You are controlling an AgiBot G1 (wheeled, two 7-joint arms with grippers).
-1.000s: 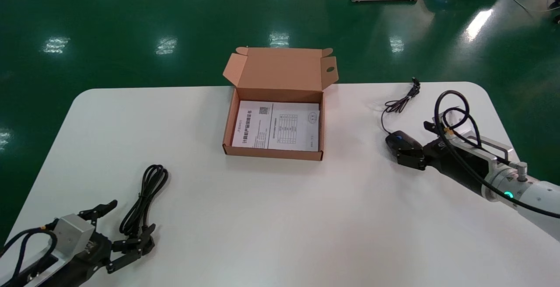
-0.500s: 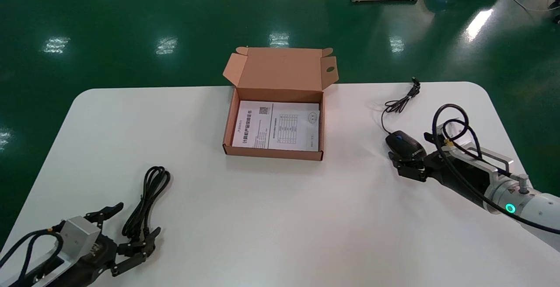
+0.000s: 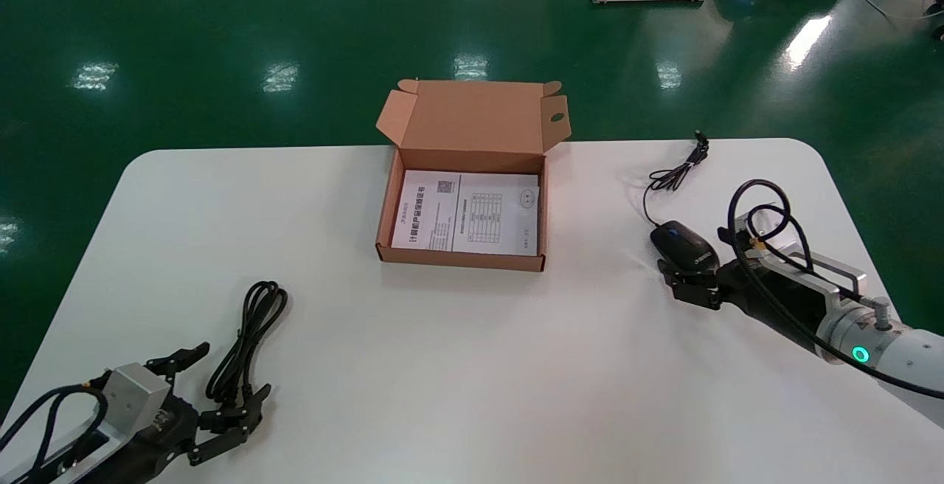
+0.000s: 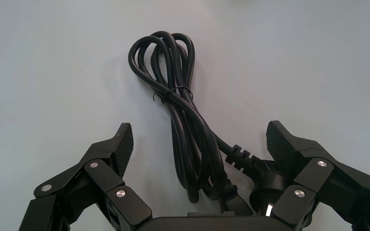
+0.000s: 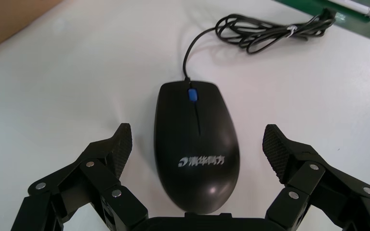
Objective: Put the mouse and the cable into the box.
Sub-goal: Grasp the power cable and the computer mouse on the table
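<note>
A black mouse [image 3: 680, 240] lies on the white table [image 3: 457, 366] at the right, its thin cord [image 3: 672, 174] bundled behind it. My right gripper [image 3: 690, 268] is open, its fingers either side of the mouse's [image 5: 196, 144] rear without touching; the right gripper [image 5: 195, 132] straddles it. At the near left a tied black power cable [image 3: 247, 333] lies flat. My left gripper [image 3: 231, 370] is open over its plug end; the cable [image 4: 180, 115] runs between the fingers of the left gripper [image 4: 200, 131]. The open cardboard box [image 3: 461, 258] stands mid-table.
A printed paper sheet [image 3: 468, 211] covers the box floor, and the lid [image 3: 472, 115] stands up at the back. The table's far edge and green floor [image 3: 221, 41] lie beyond. The mouse cord's plug [image 3: 699, 137] reaches that far edge.
My right gripper has drawn back toward the near right, uncovering most of the mouse's top. The left gripper has shifted slightly to the right. The mouse has not moved; the cable has shifted slightly to the right.
</note>
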